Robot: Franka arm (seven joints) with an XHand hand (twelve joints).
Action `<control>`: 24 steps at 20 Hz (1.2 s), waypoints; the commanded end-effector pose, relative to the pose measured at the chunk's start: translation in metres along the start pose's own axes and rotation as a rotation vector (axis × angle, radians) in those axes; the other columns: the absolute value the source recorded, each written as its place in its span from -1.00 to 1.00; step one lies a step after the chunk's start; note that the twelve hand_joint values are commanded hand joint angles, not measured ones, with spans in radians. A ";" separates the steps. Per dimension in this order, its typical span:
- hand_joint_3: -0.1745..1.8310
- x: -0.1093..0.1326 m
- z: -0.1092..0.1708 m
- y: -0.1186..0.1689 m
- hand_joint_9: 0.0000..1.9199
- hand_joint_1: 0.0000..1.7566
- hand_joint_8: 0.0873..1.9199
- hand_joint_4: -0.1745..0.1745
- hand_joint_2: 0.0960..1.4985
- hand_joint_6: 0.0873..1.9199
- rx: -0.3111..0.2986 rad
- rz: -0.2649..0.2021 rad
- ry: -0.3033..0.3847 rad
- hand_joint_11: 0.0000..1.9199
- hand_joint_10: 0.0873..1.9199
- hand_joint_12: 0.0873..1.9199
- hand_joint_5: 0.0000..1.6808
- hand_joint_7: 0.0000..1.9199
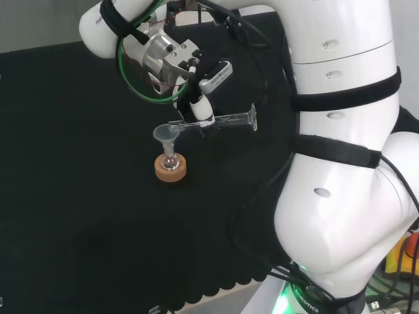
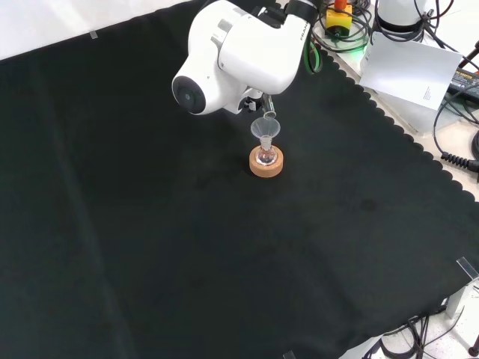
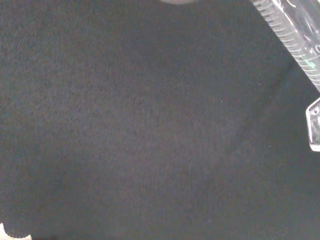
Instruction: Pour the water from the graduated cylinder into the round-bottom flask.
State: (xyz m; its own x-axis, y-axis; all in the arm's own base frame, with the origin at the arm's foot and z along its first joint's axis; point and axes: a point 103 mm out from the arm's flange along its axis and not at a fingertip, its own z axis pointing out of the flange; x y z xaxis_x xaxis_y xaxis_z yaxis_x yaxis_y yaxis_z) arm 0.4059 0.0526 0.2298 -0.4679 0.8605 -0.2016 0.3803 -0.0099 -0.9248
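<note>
Black cloth (image 1: 78,216) covers most of the bench, and near its middle 1 small round-bottom flask (image 1: 170,159) sits upright on a cork ring (image 1: 170,169) with a clear funnel (image 1: 165,135) in its neck. The pour looks to be under way: in the head view the graduated cylinder (image 1: 226,120) lies almost level, its mouth at the funnel's rim and its foot pointing toward the arm's big white links (image 1: 340,163). The hand (image 1: 200,108) reaches in nearly level with fingers curled round the cylinder's middle. In the front view the funnel (image 2: 265,129) and flask (image 2: 265,157) stand just below the arm's white link. Whether water is running I cannot tell. Next, I judge, the mouth must tip slightly lower while staying over the funnel, slowly enough not to overshoot the rim.
</note>
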 end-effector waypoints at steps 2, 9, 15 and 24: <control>-0.83 0.002 0.001 0.001 0.49 0.43 0.06 -1.00 0.48 0.07 0.015 0.001 -0.013 0.29 -0.90 -0.27 0.11 0.01; -0.83 0.005 -0.004 -0.001 0.49 0.43 0.06 -1.00 0.48 0.07 -0.015 -0.014 -0.022 0.29 -0.90 -0.27 0.11 0.01; -0.83 0.004 -0.005 -0.002 0.50 0.43 0.05 -1.00 0.48 0.07 -0.034 -0.024 -0.017 0.29 -0.90 -0.27 0.11 0.01; -0.83 -0.002 -0.001 -0.002 0.50 0.43 0.05 -1.00 0.47 0.07 -0.130 -0.067 0.022 0.28 -0.91 -0.27 0.11 0.01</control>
State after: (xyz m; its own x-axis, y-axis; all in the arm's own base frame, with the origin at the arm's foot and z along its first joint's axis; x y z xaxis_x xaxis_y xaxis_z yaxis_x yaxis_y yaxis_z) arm 0.4084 0.0556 0.2335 -0.4838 0.8589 -0.1680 0.4217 0.0607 -0.9047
